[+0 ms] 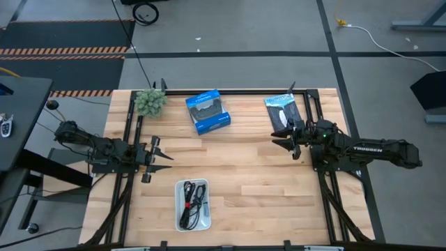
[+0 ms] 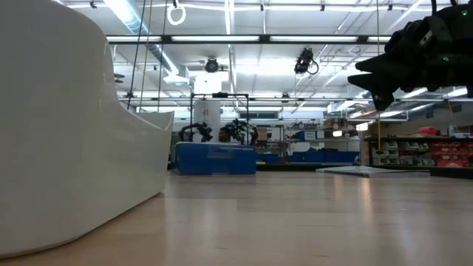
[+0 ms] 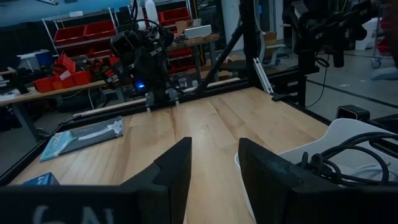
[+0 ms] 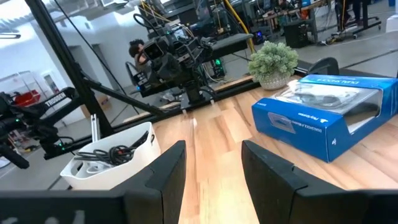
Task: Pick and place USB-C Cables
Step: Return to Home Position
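The USB-C cables (image 1: pixel 193 199) lie bundled inside a white tray (image 1: pixel 180 217) near the table's near edge. Black loops and a red tie show among them. The left wrist view shows the black cables (image 3: pixel 348 155) over the tray's rim, and the right wrist view shows the cables (image 4: pixel 109 154) in the tray too. My left gripper (image 1: pixel 157 157) hovers open above the table, left of the tray and toward the far side. My right gripper (image 1: pixel 287 145) is open too, raised above the table right of centre, beside the packet's near end. Neither gripper holds anything.
A blue box (image 1: pixel 208 111) lies at the far centre, and a flat black-and-white packet (image 1: pixel 283 110) lies to its right. A small potted plant (image 1: pixel 150 102) stands at the far left corner. Bare wood (image 1: pixel 244 171) stretches between the two grippers. Black frame rails run along the table's edges.
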